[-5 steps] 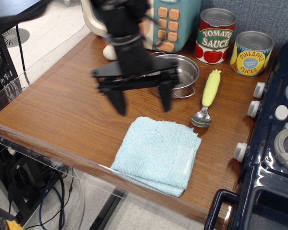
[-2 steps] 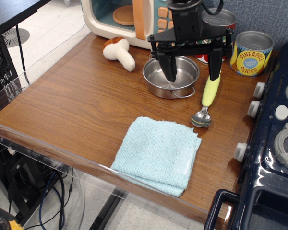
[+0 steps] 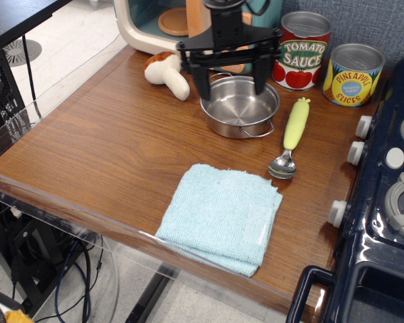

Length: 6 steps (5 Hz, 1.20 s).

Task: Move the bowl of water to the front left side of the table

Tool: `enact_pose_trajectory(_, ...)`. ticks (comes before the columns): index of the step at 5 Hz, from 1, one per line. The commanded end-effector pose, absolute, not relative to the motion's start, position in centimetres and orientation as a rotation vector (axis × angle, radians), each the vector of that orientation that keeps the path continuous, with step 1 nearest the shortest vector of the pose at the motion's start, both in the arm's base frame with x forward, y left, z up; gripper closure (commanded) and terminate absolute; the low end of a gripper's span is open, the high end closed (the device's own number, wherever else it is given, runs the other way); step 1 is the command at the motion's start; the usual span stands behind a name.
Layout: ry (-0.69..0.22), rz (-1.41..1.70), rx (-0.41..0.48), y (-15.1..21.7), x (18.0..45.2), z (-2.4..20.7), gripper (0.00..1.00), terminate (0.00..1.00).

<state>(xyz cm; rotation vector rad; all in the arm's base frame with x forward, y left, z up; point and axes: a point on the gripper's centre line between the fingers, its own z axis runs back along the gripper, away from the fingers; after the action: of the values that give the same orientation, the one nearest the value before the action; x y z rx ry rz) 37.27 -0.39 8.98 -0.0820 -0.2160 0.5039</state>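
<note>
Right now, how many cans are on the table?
2. The tomato sauce can stands at the back, right of the gripper; the pineapple slices can stands just right of it, beside the toy stove. The arm could hide others.

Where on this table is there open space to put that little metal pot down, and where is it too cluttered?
Bare wood runs along the table's left side, bordered by the blue cloth, the toy mushroom and the clear front edge. The back right is crowded: the bowl of water under the open gripper, the tomato can, pineapple can and spoon.
</note>
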Motion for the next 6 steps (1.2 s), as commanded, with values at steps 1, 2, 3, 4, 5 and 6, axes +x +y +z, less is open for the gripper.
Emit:
enact_pose_trajectory(1,-0.228,0.618,-0.072,2.1,38.1,7.4,0.0,0.0)
enact_pose_trajectory(2,-0.219,0.648,-0.065,1.9,38.5,6.3,0.0,0.0)
enact_pose_trajectory(3,-0.277,0.708,-0.05,1.1,39.2,5.2,0.0,0.0)
enact_pose_trajectory(4,-0.287,0.701,-0.017,0.7,39.4,4.9,1.0,0.0)
enact_pose_trajectory(5,-0.281,0.693,-0.001,0.4,39.5,4.3,1.0,0.0)
enact_pose_trajectory(6,-0.284,0.695,0.016,0.5,39.6,4.4,1.0,0.0)
